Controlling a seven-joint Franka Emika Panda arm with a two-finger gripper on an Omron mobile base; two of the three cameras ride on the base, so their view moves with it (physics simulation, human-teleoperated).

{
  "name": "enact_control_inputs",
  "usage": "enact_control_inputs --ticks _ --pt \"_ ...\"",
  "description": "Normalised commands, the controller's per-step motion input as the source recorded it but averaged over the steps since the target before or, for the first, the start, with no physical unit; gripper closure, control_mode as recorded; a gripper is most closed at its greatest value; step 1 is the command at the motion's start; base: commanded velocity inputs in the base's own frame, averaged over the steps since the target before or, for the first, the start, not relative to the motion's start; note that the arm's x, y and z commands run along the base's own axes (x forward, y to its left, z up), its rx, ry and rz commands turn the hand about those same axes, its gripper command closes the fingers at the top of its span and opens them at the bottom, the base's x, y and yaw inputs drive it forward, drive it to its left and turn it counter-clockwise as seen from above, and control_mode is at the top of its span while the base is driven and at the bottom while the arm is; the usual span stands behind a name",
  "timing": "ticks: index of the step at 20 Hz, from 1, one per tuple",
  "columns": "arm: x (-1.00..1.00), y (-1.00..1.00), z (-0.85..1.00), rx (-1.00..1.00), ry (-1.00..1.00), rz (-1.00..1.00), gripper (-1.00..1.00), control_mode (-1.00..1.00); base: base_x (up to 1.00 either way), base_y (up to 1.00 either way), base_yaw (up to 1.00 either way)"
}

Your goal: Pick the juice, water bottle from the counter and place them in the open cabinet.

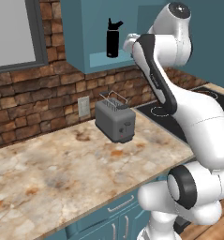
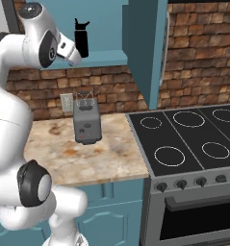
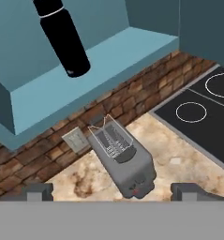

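Observation:
The black water bottle (image 1: pixel 112 39) (image 2: pixel 81 38) stands upright on the shelf of the open cabinet (image 1: pixel 101 63), toward its front edge. In the hand view the water bottle (image 3: pixel 64 40) rises at the upper left, above the teal shelf (image 3: pixel 108 61). My gripper (image 3: pixel 112 191) is open with nothing between its fingertips (image 3: pixel 38 190). It hangs in front of and a little above the shelf, apart from the bottle, looking down at the counter (image 1: pixel 62 173). The juice is out of view.
A grey toaster (image 1: pixel 115 119) (image 3: pixel 127 161) stands on the counter by the brick wall, under the cabinet. A wall outlet (image 1: pixel 84 106) is behind it. A black stovetop (image 2: pixel 193 139) adjoins the counter on the right. A window (image 1: pixel 15 33) is at the far left.

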Motion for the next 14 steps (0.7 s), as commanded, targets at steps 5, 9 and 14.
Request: enact_control_inputs --ticks 5,9,14 --pt "-0.53 0.0 -0.78 -0.07 0.24 0.0 -1.0 -1.0 0.0 0.0 0.0" --pt "-0.44 0.0 -0.93 -0.13 0.22 0.0 -1.0 -1.0 0.0 0.0 0.0" --pt "-0.41 -0.02 -0.77 -0.09 0.18 0.01 -1.0 -1.0 0.0 0.0 0.0"
